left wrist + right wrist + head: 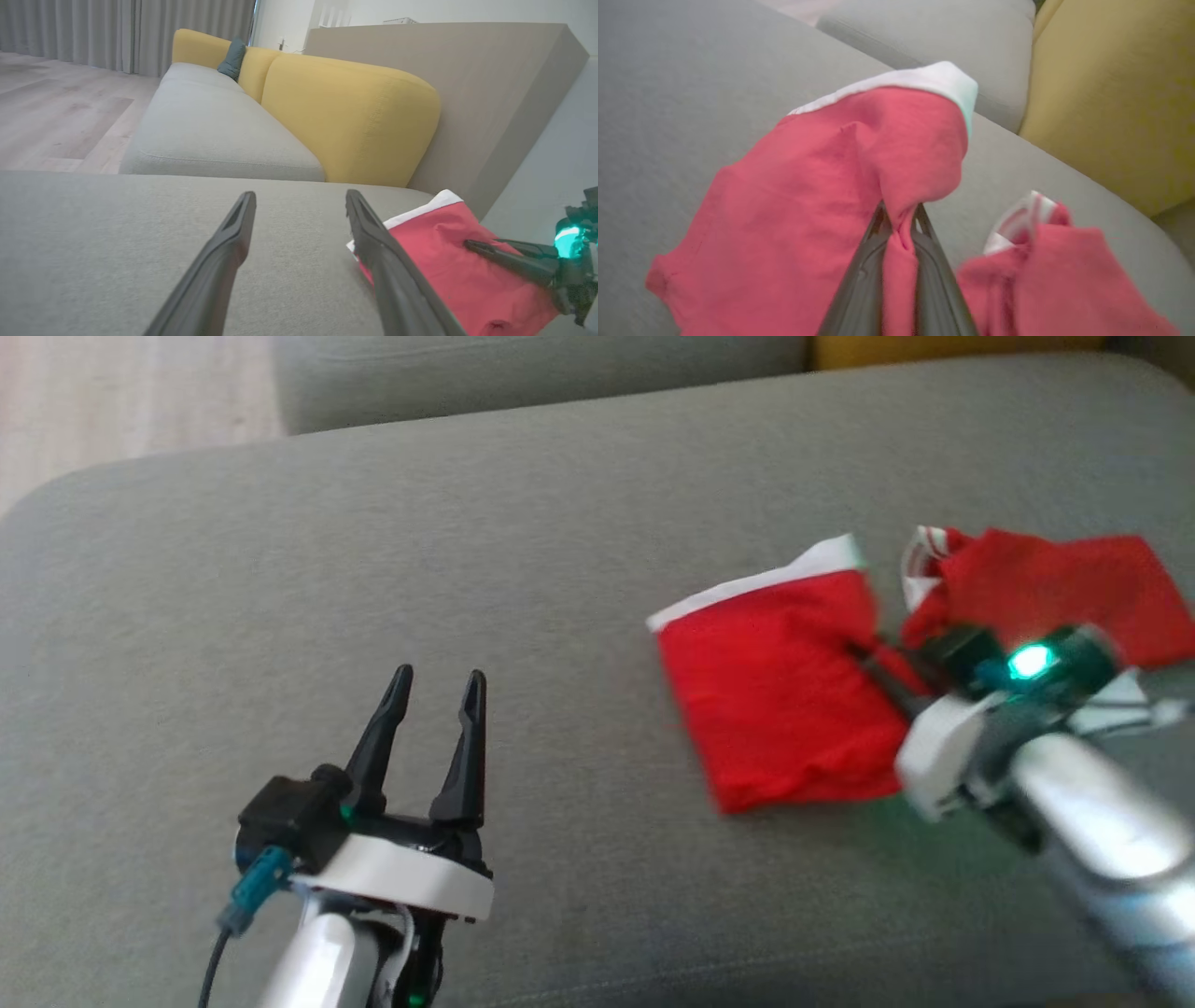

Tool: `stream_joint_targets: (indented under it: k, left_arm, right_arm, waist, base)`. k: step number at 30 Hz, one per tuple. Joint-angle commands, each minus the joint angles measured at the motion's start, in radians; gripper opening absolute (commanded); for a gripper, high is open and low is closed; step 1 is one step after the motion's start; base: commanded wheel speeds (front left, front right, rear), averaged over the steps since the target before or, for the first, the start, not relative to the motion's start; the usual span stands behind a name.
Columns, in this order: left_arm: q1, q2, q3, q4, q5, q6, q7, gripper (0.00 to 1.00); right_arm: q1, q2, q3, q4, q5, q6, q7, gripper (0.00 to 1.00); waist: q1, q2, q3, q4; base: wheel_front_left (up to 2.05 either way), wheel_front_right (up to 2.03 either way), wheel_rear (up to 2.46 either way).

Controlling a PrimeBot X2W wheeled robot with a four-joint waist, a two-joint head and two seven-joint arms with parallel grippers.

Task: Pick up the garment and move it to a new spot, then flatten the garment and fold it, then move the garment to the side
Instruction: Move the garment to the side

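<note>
The garment (775, 691) is red with white trim and is held up by my right gripper over the right side of the grey sofa cushion (373, 541). A second garment lies further right. My right gripper (859, 653) reaches in from the right and is shut on a pinched red fold of the first garment. In the right wrist view this fold (900, 242) runs up between the closed fingers of the gripper (900, 210), and the garment (822, 186) spreads to the left. My left gripper (439, 677) hovers open over bare cushion at lower left, well apart from the garment (444, 261).
A yellow backrest (355, 121) rises behind the cushion, with a second grey seat (210, 126) and a dark teal pillow (232, 58) beyond. A tall grey panel (467, 93) stands at the right. Wooden floor (56, 107) lies past the cushion's left edge.
</note>
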Motion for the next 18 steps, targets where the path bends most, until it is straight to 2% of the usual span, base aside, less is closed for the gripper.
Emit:
stream_joint_targets:
  k: [1,6,10,14,18]
  left_arm:
    - [-0.063,-0.001,0.018,-0.04,0.011,-0.005,-0.006,1.0]
    - [-0.109,-0.001,0.004,-0.038,0.02,-0.018,-0.006,1.0]
    - [-0.138,-0.001,0.004,-0.031,0.026,-0.028,-0.006,1.0]
    - [-0.157,-0.001,0.005,-0.027,0.029,-0.034,-0.006,1.0]
    - [-0.18,-0.001,0.006,-0.022,0.031,-0.042,-0.006,1.0]
  right_arm:
    - [-0.058,-0.09,0.03,-0.081,0.036,-0.001,0.032,0.0]
    - [-0.123,-0.335,0.097,-0.228,0.114,-0.001,0.113,0.0]
    - [-0.161,-0.461,0.079,-0.267,0.16,-0.001,0.143,0.0]
    - [-0.184,-0.501,0.04,-0.245,0.151,-0.001,0.157,0.0]
    - [-0.19,-0.491,-0.022,-0.197,0.124,-0.001,0.19,0.0]
  waist:
    - [0.0,0.0,0.032,-0.047]
    - [0.0,0.0,0.087,-0.09]
    - [0.0,0.0,0.128,-0.112]
    - [0.0,0.0,0.157,-0.122]
    - [0.0,0.0,0.188,-0.123]
  base:
    - [0.0,0.0,0.0]
    - [0.0,0.0,0.0]
    - [0.0,0.0,0.0]
    - [0.0,0.0,0.0]
    - [0.0,0.0,0.0]
